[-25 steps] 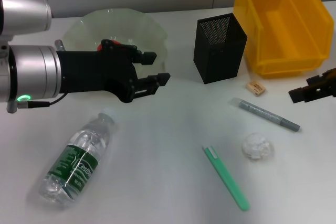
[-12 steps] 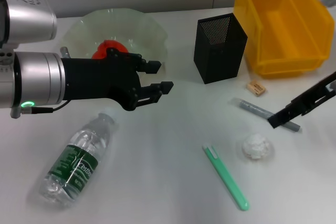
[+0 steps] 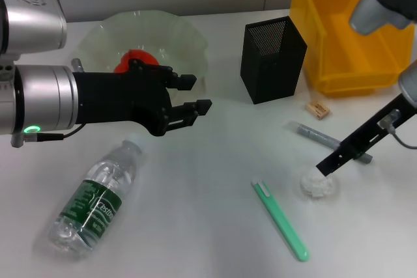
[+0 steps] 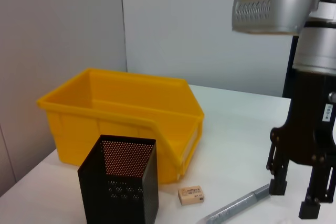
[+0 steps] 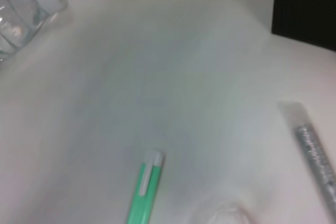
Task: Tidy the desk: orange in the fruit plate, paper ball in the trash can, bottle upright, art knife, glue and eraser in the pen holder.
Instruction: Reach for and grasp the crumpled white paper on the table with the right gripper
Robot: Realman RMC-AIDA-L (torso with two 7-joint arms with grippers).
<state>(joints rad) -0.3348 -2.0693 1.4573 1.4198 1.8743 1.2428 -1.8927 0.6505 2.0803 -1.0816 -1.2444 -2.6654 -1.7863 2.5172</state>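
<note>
progress: orange [image 3: 133, 57] in plate [image 3: 189, 37] | right tool [image 4: 296, 200] spread over paper ball [image 3: 318, 183] | left tool [image 3: 189, 96] spread, empty | left: bottle [image 3: 94, 198] lying, eraser [image 3: 316, 109], knife [image 3: 281, 219], glue [image 3: 332, 141] on worktop [image 3: 208, 180]

Yellow trash can [image 3: 352, 30], black mesh pen holder [image 3: 272, 60], pale-green fruit plate [image 3: 186, 40], red-orange orange [image 3: 130, 58], green-labelled bottle [image 3: 94, 200].

The left claw [image 3: 192, 94] and its black wrist cover part of the orange [image 3: 133, 56] and the fruit plate's [image 3: 189, 37] near rim. The trash can [image 3: 345, 24] runs off the head view's top edge (its far wall unseen). The paper ball [image 5: 223, 216] is a blurred sliver at the right wrist view's edge.
</note>
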